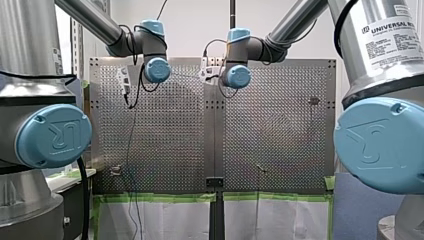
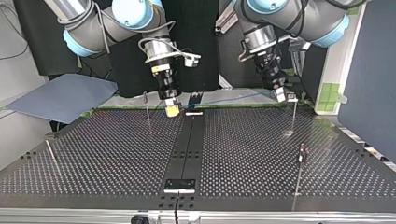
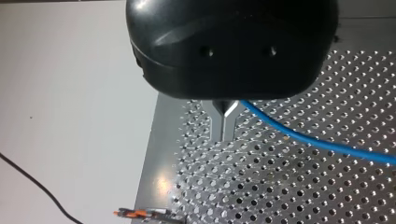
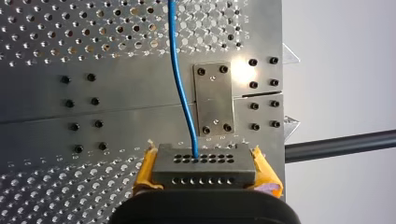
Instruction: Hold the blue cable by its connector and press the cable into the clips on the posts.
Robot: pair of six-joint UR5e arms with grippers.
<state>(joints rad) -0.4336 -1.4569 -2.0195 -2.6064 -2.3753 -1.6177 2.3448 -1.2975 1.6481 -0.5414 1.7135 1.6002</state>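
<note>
Right claw (image 4: 205,172) clamped on the connector (image 4: 204,163), blue cable (image 4: 180,84) stretching away, left claw (image 3: 227,111) seemingly pinched on it

You are in a robotics lab or test cell, not a home or a shop. Your bench is a perforated metal table (image 2: 116,154) built of two plates joined by a black strip (image 2: 189,140), with green tape (image 1: 160,198) along one edge. Two industrial arms with blue joint caps (image 1: 54,136) flank it, and one carries a Universal Robots label (image 1: 387,42). Thin metal posts (image 2: 293,116) stand in the holes. A plain white wall (image 1: 190,30) and a dark panel (image 2: 369,93) close the space in.
</note>
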